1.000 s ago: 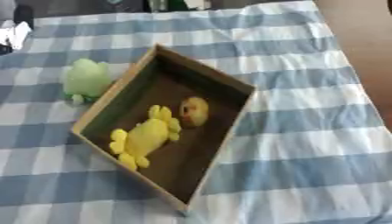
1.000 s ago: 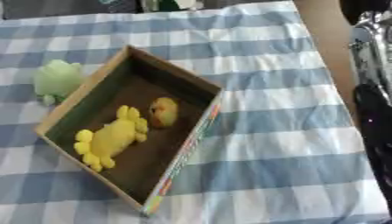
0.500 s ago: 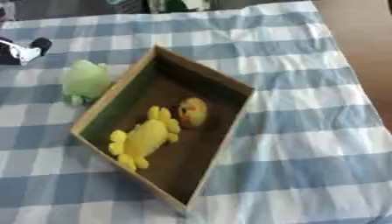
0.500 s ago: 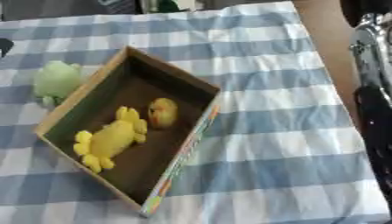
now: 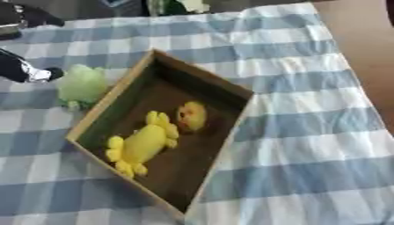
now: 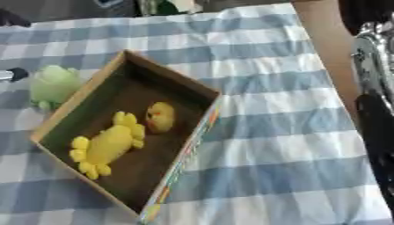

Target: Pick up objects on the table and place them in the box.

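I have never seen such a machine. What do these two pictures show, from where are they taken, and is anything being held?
Both pictures come from one stereo camera in the robot's head, looking down at a table with a blue checked cloth. An open wooden box holds a yellow toy and a small orange-yellow toy. A pale green toy lies on the cloth, just left of the box. The left robot hand, black and silver, reaches in from the left beside the green toy; it holds nothing. The dark and silver shape at the right edge is probably the right arm.
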`<state>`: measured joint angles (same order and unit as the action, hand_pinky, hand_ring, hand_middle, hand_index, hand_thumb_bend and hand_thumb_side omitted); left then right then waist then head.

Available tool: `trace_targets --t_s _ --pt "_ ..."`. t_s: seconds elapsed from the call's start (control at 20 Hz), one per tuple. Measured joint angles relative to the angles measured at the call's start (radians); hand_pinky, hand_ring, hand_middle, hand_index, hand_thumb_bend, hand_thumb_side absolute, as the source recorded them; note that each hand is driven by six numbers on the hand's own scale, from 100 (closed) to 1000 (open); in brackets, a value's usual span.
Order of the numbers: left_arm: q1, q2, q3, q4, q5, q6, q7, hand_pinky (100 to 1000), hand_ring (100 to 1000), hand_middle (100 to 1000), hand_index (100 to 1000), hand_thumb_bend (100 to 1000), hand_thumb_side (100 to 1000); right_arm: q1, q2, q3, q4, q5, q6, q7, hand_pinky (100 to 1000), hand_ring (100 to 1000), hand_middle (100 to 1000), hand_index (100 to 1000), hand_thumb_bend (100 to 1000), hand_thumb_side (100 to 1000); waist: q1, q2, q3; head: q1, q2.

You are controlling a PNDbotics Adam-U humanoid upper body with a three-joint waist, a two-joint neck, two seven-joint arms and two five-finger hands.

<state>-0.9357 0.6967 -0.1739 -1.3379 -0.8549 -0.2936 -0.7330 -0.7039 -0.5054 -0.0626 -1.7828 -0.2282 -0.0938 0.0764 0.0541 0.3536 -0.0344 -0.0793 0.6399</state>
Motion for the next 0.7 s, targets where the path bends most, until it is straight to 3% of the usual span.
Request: trace_targets --t_s 0.2,0.7 --pt "-0.010 -0.017 -0.009 0.030 0.005 -0.010 -0.051 801 930 951 1000 531 688 0.000 0.001 0.001 0.000 0.000 0.003 0.004 838 782 698 852 100 923 0.000 0.006 -0.006 0.004 -0.009" --pt "-0.026 -0.050 -0.020 0.085 -0.035 0.015 -0.096 805 934 946 1000 529 652 0.000 0.009 0.001 0.000 0.000 0.011 0.012 839 779 693 848 100 917 0.000 0.019 -0.015 0.011 -0.022"
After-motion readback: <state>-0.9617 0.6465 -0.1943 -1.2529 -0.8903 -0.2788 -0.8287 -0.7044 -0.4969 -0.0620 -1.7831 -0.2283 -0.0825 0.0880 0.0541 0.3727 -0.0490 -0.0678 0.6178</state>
